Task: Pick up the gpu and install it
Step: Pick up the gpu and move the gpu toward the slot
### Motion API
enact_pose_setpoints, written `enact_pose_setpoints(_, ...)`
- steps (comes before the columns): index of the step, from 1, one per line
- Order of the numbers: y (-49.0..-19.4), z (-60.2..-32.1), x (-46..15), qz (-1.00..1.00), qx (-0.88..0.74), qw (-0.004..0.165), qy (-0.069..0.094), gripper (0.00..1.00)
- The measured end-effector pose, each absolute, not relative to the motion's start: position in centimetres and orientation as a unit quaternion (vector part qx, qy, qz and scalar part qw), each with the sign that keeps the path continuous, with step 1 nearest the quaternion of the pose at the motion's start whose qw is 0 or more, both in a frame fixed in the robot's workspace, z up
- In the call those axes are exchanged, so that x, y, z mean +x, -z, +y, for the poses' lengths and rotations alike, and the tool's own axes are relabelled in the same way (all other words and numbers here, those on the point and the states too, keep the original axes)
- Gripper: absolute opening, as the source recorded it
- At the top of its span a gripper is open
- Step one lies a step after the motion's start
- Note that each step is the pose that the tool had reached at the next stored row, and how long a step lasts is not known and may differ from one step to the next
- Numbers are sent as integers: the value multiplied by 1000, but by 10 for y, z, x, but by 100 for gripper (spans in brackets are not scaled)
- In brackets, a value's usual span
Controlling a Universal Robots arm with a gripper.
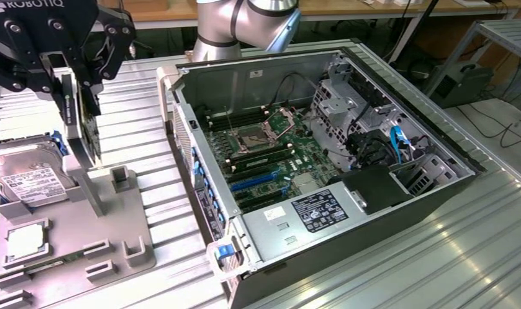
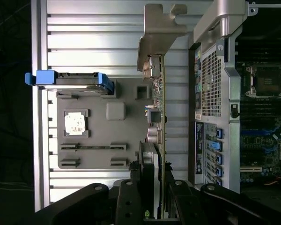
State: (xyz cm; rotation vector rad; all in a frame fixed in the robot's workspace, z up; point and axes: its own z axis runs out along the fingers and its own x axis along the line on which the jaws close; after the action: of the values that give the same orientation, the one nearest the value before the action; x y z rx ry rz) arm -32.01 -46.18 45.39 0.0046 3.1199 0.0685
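Ribbed aluminium tabletop runs under most of what we see. Nearest in the exterior view, at its left, lies a grey fixture tray. It holds a small square silver chip and, behind that, a silver hard drive with a white label. Above the tray's far part hangs the gripper, its black fingers clamped on the gpu, which hangs upright and edge-on beneath them. We cannot tell whether its lower edge is clear of the tray's posts. In the wrist view the card reaches away from the fingers to its silver bracket, over the tray's edge that faces the case. Just beside the tray the open computer case lies on its side, its motherboard bare, with blue slots. Behind it rises the grey arm, and farther back we see a wooden workbench
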Motion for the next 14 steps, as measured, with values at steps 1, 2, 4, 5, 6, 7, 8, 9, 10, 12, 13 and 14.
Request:
enact_pose_setpoints(1,-454,-462,-319,1000,1,10,-22,28)
enact_pose_setpoints(2,-454,-462,-319,1000,2,11,-22,28)
enact_pose_setpoints(4,-454,-462,-317,1000,2,11,-22,28)
enact_pose_setpoints(5,-454,-462,-316,1000,2,11,-22,28)
enact_pose_setpoints(6,-454,-462,-315,1000,2,11,-22,28)
enact_pose_setpoints(7,-454,-462,-314,1000,2,11,-22,28)
enact_pose_setpoints(8,-454,-462,-312,1000,2,11,-22,28)
enact_pose_setpoints(9,-454,-462,-311,1000,2,11,-22,28)
enact_pose_setpoints(10,-454,-462,-310,1000,2,11,-22,28)
enact_pose_setpoints(12,-454,-462,-307,1000,2,11,-22,28)
enact_pose_setpoints(13,-454,-462,-306,1000,2,10,-22,28)
enact_pose_setpoints(14,-454,-462,-305,1000,2,10,-22,28)
